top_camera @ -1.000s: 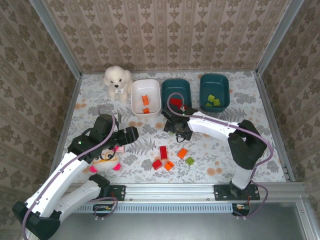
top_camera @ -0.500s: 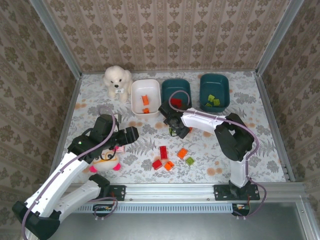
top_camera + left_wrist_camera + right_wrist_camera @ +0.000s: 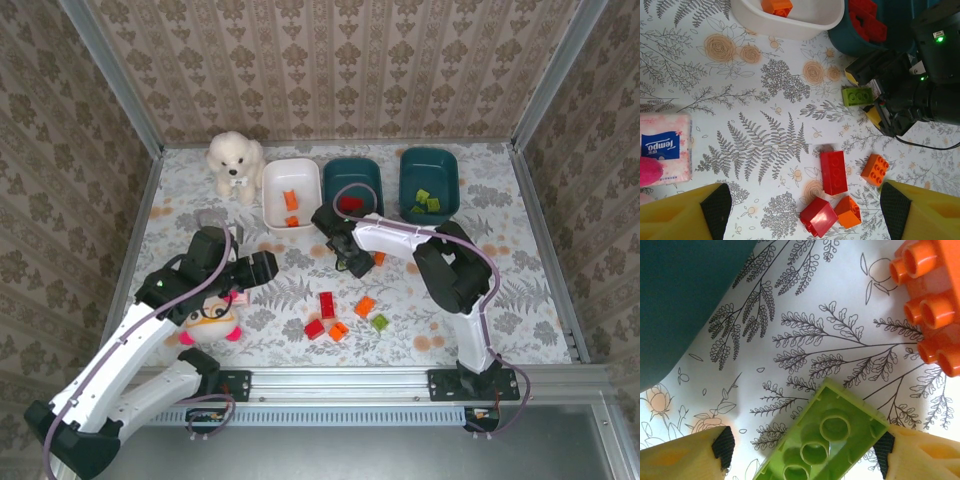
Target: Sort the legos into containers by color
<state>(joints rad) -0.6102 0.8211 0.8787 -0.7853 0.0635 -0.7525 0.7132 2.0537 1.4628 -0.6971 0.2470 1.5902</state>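
Observation:
In the right wrist view a lime green lego (image 3: 830, 440) lies on the table between the fingers of my right gripper (image 3: 804, 450), hollow side toward the camera. The jaws are open; the left pad stands clear of it and the right pad is at its corner. An orange lego (image 3: 930, 315) lies just beyond. My left gripper (image 3: 805, 210) hangs open above two red legos (image 3: 834, 172) and two orange ones (image 3: 875, 169). The white container (image 3: 292, 192) holds orange legos, the middle teal container (image 3: 352, 185) red ones, the right teal container (image 3: 429, 180) green ones.
A white plush dog (image 3: 235, 165) sits at the back left. A pink-and-white doll (image 3: 208, 322) and a small tissue pack (image 3: 665, 147) lie under the left arm. Another green lego (image 3: 380, 322) lies near the front, and metal rails edge the table.
My right gripper has come down to the green lego, and its jaws have narrowed. The left arm has stayed still.

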